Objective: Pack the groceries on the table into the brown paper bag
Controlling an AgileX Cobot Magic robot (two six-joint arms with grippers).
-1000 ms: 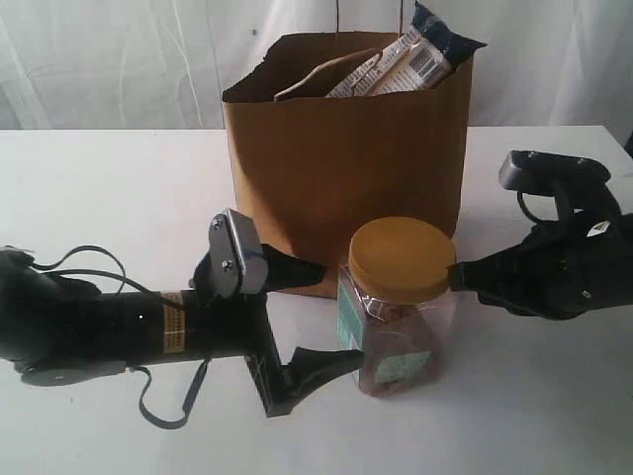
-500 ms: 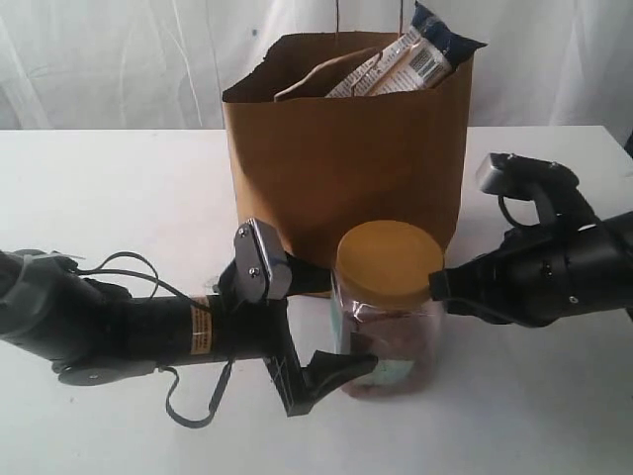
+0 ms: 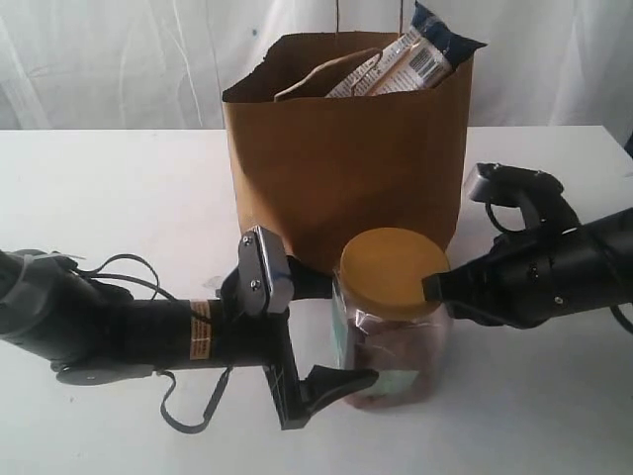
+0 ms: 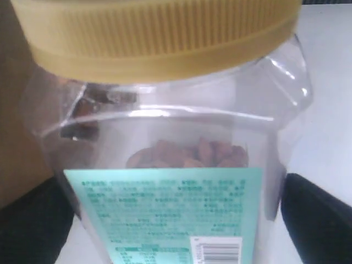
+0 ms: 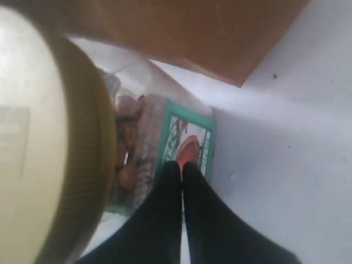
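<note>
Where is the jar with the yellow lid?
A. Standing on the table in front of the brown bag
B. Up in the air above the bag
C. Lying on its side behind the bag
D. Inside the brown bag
A: the yellow-lidded clear jar stands upright on the white table, just in front of the brown paper bag, not inside it.

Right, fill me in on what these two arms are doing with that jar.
The left gripper straddles the yellow-lidded clear jar with open jaws; the jar stands on the white table in front of the brown paper bag. The right gripper, shut, has its tip at the edge of the jar's lid. A dark-blue pasta packet already sits in the bag; the jar is not packed yet.
</note>
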